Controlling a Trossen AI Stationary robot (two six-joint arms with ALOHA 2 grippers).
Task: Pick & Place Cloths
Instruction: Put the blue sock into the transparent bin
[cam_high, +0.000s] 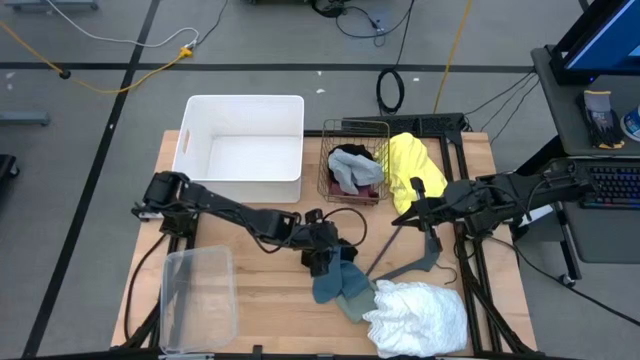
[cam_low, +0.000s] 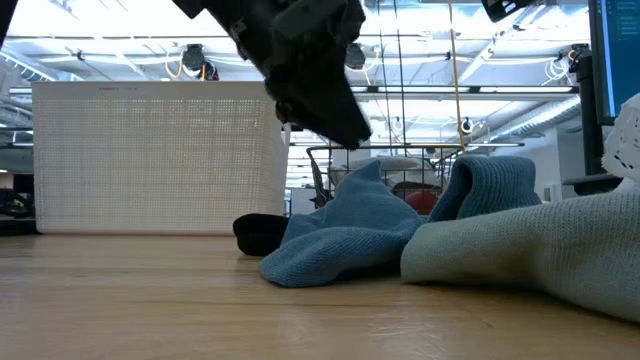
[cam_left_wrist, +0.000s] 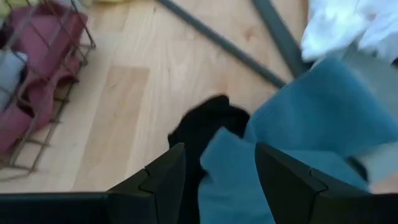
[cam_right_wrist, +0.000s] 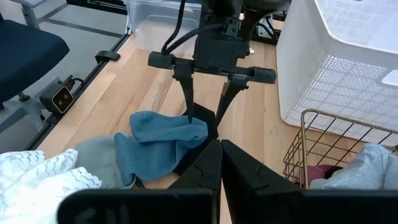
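Bright, even overhead light; soft shadows, left wrist view blurred.

Two dark six-joint arms

Matte black links are showing; a black cable is looping beside the left gripper, its fingers thin and tapered.

The high view looks straight down on the whole tabletop. The low view sits at tabletop height, very near the blue cloth. The left wrist view looks closely down on that same cloth; the right wrist view faces it from farther away.
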